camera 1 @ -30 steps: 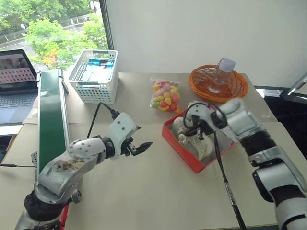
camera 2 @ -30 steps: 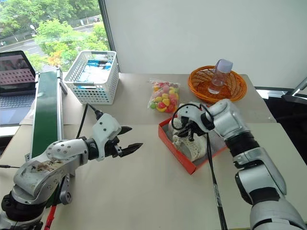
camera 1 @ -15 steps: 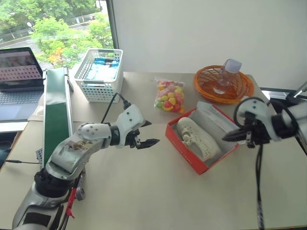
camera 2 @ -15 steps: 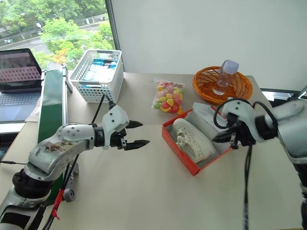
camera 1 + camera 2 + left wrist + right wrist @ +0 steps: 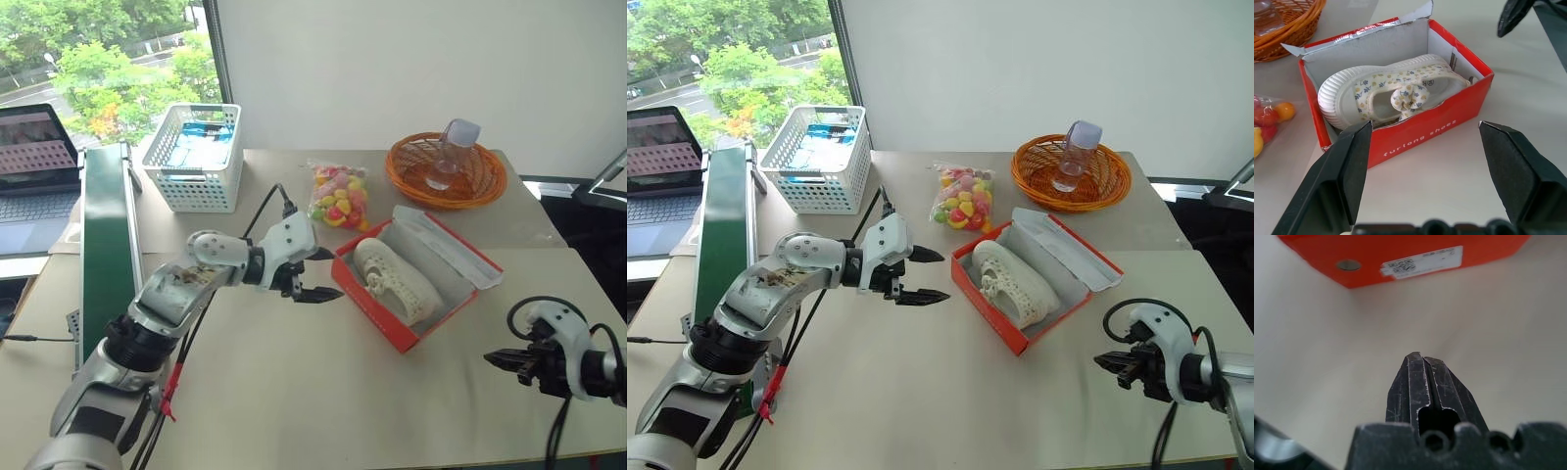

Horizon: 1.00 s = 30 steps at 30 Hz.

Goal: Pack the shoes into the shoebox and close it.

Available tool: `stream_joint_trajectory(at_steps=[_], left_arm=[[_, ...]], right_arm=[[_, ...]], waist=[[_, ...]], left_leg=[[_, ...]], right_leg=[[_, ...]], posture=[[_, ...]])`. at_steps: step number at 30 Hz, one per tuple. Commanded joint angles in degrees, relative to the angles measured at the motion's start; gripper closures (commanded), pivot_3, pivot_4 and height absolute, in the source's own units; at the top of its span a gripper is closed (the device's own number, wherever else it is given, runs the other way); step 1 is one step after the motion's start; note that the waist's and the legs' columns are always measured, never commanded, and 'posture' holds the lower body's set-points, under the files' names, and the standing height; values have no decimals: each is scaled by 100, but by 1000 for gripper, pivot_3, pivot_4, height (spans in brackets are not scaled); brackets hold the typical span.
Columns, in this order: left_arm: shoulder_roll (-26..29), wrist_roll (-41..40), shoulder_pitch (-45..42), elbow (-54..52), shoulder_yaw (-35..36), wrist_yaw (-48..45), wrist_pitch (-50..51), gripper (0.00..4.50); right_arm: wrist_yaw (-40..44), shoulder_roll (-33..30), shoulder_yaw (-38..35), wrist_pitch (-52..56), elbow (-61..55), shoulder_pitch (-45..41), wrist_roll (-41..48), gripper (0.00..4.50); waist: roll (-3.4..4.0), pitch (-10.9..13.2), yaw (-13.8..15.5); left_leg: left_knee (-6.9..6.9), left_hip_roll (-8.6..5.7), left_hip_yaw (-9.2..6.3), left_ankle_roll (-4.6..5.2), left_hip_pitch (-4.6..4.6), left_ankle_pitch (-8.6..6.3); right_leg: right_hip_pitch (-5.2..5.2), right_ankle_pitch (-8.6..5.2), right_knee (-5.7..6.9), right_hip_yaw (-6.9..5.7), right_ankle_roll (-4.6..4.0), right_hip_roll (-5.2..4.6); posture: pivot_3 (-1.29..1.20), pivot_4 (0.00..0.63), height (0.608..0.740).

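The red-orange shoebox (image 5: 415, 284) lies open, right of centre in the head views, on the beige table (image 5: 294, 392), with a cream shoe (image 5: 394, 281) inside and its lid (image 5: 448, 249) folded back toward the orange woven basket (image 5: 446, 171). The left tool (image 5: 318, 274), fingers spread wide and holding nothing, hovers just left of the box. The right tool (image 5: 495, 359), pinched fully closed and empty, sits low at the lower right, apart from the box.
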Motion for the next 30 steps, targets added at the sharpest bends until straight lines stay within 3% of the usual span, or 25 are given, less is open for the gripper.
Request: stream_joint_trajectory(at_steps=[1, 7, 13, 21, 26, 30], left_arm=[[14, 17, -134, -202, 220, 15, -26, 810], [-128, -706, -24, -660, 925, 307, 728, 810], [4, -763, 40, -867, 1077, 474, 975, 810], [98, -831, 55, -1015, 1162, 601, 1139, 810], [174, -852, 117, -1124, 1215, 708, 1220, 810], [217, -804, 184, -1183, 1150, 790, 1184, 810]], right_arm=[[-648, 424, 23, -788, 757, -271, -41, 4456], [-1301, 1070, 151, -2375, 2846, -1191, -89, 4456], [-1581, 1260, 329, -3482, 4211, -1891, -69, 4456], [-1730, 1625, -6, -4677, 6348, -2934, 392, 4456], [-1311, 1802, 187, -4521, 6395, -2795, 532, 4456], [-969, 1947, 510, -3827, 5424, -2147, 723, 4456]], waist=[[1, 0, 1], [3, 0, -18], [3, 0, -34], [3, 0, -45], [3, 0, -53], [3, -2, -43]], left_leg=[[0, 0, 0, 0, 1, 0], [-2, -1, 5, 1, -5, 0], [-9, 2, 4, 1, 3, 0], [-11, 6, 7, 1, 9, 0], [-11, 11, 7, 1, 12, 0], [-16, 14, 6, 0, 15, 0]], right_leg=[[0, 0, 1, -1, -1, 0], [-6, 23, 1, 7, -30, 1], [-3, 23, 3, 12, -30, 10], [4, 24, 0, 53, -30, 36], [6, 24, 0, 67, -31, 48], [7, 23, 1, 67, -31, 51]], posture=[[0, 150, 740], [0, 150, 740], [0, 150, 740], [0, 150, 740], [0, 150, 740], [0, 150, 740]])
